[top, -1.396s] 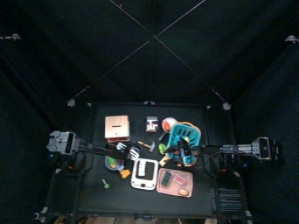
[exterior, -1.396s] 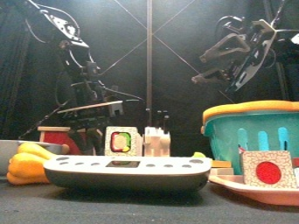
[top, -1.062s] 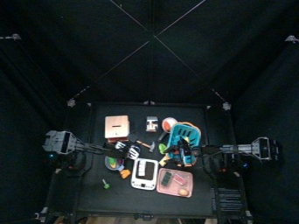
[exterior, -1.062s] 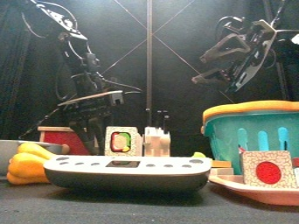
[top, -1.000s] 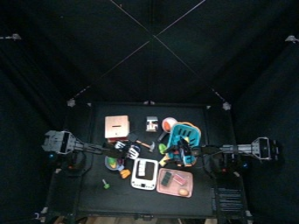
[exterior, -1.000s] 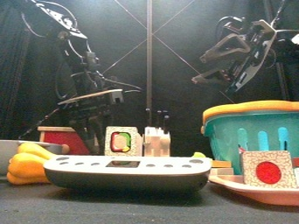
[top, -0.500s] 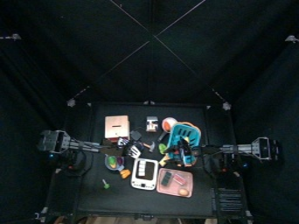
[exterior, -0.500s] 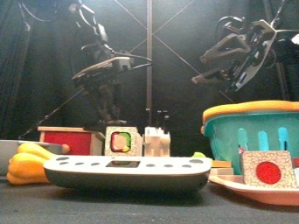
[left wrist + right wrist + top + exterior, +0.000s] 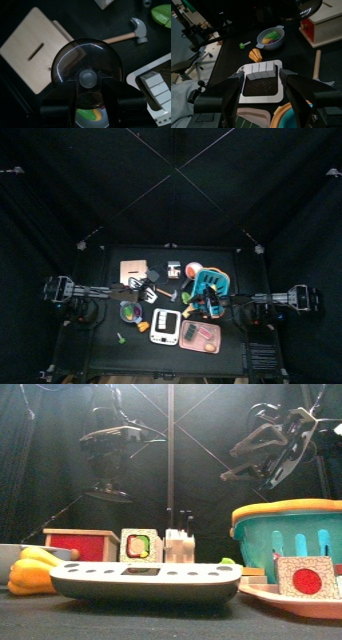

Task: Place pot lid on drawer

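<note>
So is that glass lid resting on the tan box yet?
Apart. In the front view the lid hangs in the left gripper, well above the drawer.

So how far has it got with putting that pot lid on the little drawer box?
Done: the pot lid is off the table, raised in the left gripper, and the pot beside the white tray sits uncovered. In hand: the lid hangs above the table, near the drawer. Left: lowering it onto the drawer's top, which is bare, and letting go. The right gripper hangs apart, empty.
</note>
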Action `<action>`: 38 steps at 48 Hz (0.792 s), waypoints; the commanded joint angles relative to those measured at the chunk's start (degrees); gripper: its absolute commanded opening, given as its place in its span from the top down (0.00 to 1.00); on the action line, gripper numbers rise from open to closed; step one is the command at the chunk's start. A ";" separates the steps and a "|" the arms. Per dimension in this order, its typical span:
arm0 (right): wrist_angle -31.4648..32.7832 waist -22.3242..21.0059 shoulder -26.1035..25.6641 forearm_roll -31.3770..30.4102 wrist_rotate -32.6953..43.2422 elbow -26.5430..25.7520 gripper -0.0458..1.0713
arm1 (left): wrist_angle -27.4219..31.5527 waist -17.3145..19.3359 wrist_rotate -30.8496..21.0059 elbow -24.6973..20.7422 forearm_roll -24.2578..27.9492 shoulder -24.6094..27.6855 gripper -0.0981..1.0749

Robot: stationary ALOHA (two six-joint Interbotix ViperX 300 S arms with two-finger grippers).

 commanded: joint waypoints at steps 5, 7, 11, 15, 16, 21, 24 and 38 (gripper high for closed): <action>-0.26 0.00 -0.44 0.18 0.00 -0.53 0.15 | 0.79 4.48 0.09 1.05 1.14 -6.50 0.50; -0.18 0.09 -0.44 0.26 0.00 -0.62 0.15 | 0.79 5.80 0.09 2.02 1.14 -7.65 0.50; -0.18 0.09 -0.44 0.18 0.00 -0.62 0.15 | 0.62 8.61 0.26 4.39 0.97 -9.40 0.50; -0.18 0.00 -0.44 0.18 0.00 -0.62 0.15 | -1.23 12.04 0.70 7.56 0.44 -10.81 0.50; -0.18 0.00 -0.44 0.18 0.00 -0.62 0.15 | -1.93 12.66 0.97 8.26 0.35 -11.07 0.50; -0.18 -0.09 -0.44 0.18 0.00 -0.62 0.15 | -7.12 15.91 2.99 11.78 -0.79 -12.30 0.50; -0.26 -0.09 -0.44 0.18 0.00 -0.53 0.15 | -11.16 17.67 4.04 13.71 -1.67 -12.83 0.50; -0.18 -0.09 -0.35 0.18 -0.09 -0.53 0.15 | -23.29 25.49 7.12 19.78 -5.19 -13.80 0.50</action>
